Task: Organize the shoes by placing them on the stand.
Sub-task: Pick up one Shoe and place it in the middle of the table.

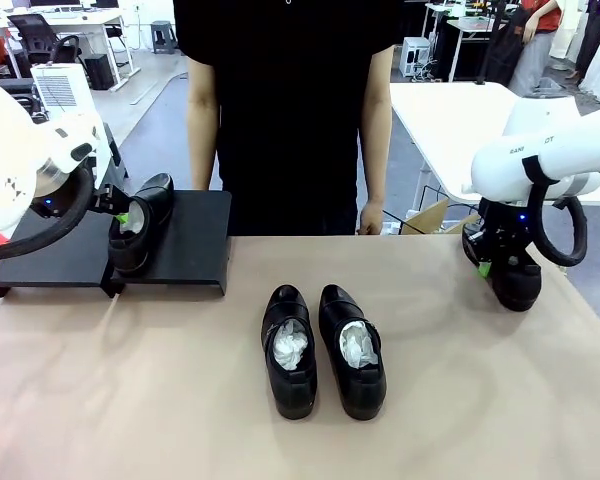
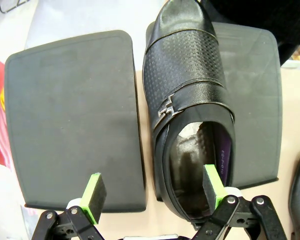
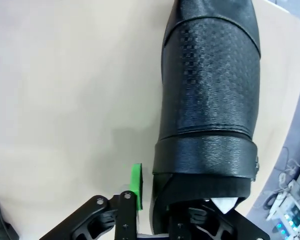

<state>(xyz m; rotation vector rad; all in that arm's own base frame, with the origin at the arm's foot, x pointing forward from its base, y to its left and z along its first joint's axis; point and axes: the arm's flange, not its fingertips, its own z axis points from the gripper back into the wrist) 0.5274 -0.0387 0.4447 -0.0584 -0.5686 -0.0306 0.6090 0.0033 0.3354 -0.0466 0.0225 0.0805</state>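
Note:
One of the shoes (image 1: 140, 225) (image 2: 185, 100) sits toe-away on the right half of the stand (image 1: 195, 255) (image 2: 70, 125). My left gripper (image 1: 123, 212) (image 2: 153, 192) is open at its heel, with one pad inside the opening and the other outside over the bare stand. Two more shoes (image 1: 288, 350) (image 1: 352, 350) lie side by side mid-table, with white paper inside them. Another shoe (image 1: 517, 287) (image 3: 210, 100) rests near the table's right edge. My right gripper (image 1: 492, 262) (image 3: 162, 205) straddles its heel wall, jaws drawn narrow. The outer green pad (image 3: 135, 185) is a sliver from the leather and the inner finger is mostly hidden.
A person in black stands at the far side, one hand (image 1: 372, 215) hanging by the table edge. A cardboard box (image 1: 430, 215) and a white table (image 1: 450, 120) lie beyond the far right corner. The table's right edge (image 3: 290, 130) runs close beside the right shoe.

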